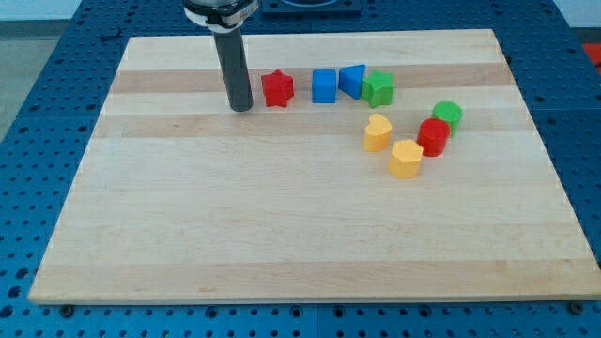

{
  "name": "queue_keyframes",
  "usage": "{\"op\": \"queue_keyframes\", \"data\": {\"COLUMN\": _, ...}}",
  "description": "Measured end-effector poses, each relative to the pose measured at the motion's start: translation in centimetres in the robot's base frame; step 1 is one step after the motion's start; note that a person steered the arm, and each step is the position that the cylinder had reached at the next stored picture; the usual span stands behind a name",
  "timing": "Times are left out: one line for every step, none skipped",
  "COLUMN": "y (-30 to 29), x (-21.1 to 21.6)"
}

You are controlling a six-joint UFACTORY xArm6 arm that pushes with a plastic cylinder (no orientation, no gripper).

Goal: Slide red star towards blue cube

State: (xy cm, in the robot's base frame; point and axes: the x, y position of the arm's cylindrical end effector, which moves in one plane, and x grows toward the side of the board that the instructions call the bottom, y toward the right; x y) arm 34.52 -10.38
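— What lies nearest the view's bottom?

— The yellow blocks point(406, 159), well clear of my work. Further up, my tip point(241, 107) rests on the board just to the view's left of the red star point(277, 89); I have no fingers to spread, only a rod.

— And the step?

— Lined up to push, I judge. The blue cube point(324, 85) sits near the star's right, so a straight shove rightward should do.

My tip point(241, 106) sits just left of the red star point(277, 89) (blue cube point(324, 85) beyond).
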Motion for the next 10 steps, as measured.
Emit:
{"op": "queue_keyframes", "data": {"y": 0.0, "x": -0.6}}
{"op": "queue_keyframes", "data": {"y": 0.6, "x": -0.6}}
{"op": "queue_keyframes", "data": {"y": 1.6, "x": -0.7}}
{"op": "queue_keyframes", "data": {"y": 2.8, "x": -0.9}}
{"op": "queue_keyframes", "data": {"y": 3.3, "x": -1.4}}
{"op": "queue_keyframes", "data": {"y": 4.6, "x": -1.4}}
{"op": "queue_keyframes", "data": {"y": 6.8, "x": -1.5}}
{"op": "queue_keyframes", "data": {"y": 7.1, "x": -1.7}}
{"op": "queue_keyframes", "data": {"y": 6.3, "x": -0.9}}
{"op": "queue_keyframes", "data": {"y": 6.7, "x": 0.9}}
